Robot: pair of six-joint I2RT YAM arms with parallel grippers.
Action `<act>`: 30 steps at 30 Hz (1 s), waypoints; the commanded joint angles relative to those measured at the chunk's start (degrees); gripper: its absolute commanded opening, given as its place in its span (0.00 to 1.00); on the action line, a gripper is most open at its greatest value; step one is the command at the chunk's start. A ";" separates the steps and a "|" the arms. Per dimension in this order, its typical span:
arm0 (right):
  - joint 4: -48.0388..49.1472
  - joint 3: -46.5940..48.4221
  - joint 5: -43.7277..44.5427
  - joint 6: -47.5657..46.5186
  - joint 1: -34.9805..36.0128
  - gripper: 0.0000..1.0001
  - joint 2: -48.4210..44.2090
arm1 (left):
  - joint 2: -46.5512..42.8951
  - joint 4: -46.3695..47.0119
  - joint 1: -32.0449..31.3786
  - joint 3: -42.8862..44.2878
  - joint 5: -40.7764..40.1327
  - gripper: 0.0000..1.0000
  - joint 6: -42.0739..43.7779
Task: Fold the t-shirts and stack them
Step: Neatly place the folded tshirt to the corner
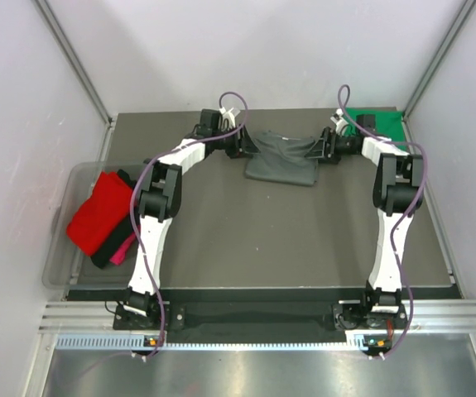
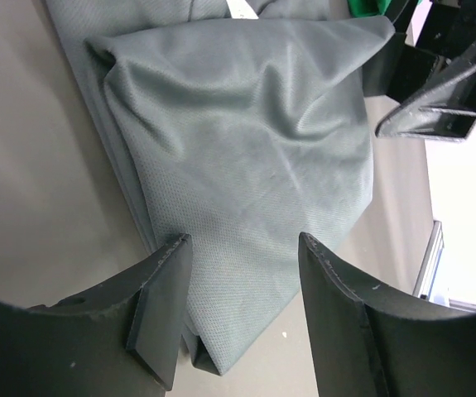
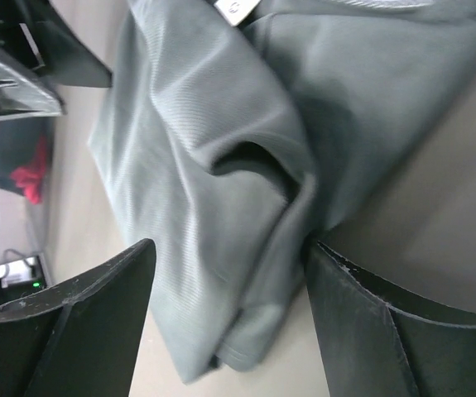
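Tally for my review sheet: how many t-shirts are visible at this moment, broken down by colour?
dark grey t-shirt: 1
bright green t-shirt: 1
red t-shirt: 1
black t-shirt: 1
magenta-pink t-shirt: 1
Total: 5

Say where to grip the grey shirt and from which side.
Probably pinch the dark grey t-shirt at its left and right ends, each gripper low from its own side: it lies bunched in layers, and the open left gripper and right gripper straddle those edges.
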 commanded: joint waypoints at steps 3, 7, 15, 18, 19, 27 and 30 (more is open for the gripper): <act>-0.56 -0.50 1.97 4.26 2.76 0.73 3.06 | 1.00 3.53 0.25 0.88 0.95 0.58 -1.07; -0.91 -1.21 2.59 5.14 4.68 0.73 3.15 | 1.44 3.80 0.25 0.97 1.04 0.58 -1.60; 0.93 -0.86 2.59 8.39 5.05 0.54 5.17 | 0.83 3.36 0.16 0.09 0.69 0.57 -1.51; 1.37 -1.03 3.46 9.19 4.87 0.36 4.47 | -0.31 2.66 0.34 -0.44 0.60 0.56 -1.25; 0.94 -0.86 3.90 9.01 4.52 0.32 3.94 | -0.92 2.48 0.51 -0.79 0.69 0.56 -1.33; -16.08 10.19 15.14 -10.66 4.08 0.11 -3.97 | -7.60 -0.94 1.92 -5.01 0.52 0.54 2.43; -19.88 13.11 20.84 -16.64 3.99 0.04 -5.73 | -9.18 -2.88 2.27 -5.71 0.08 0.54 4.11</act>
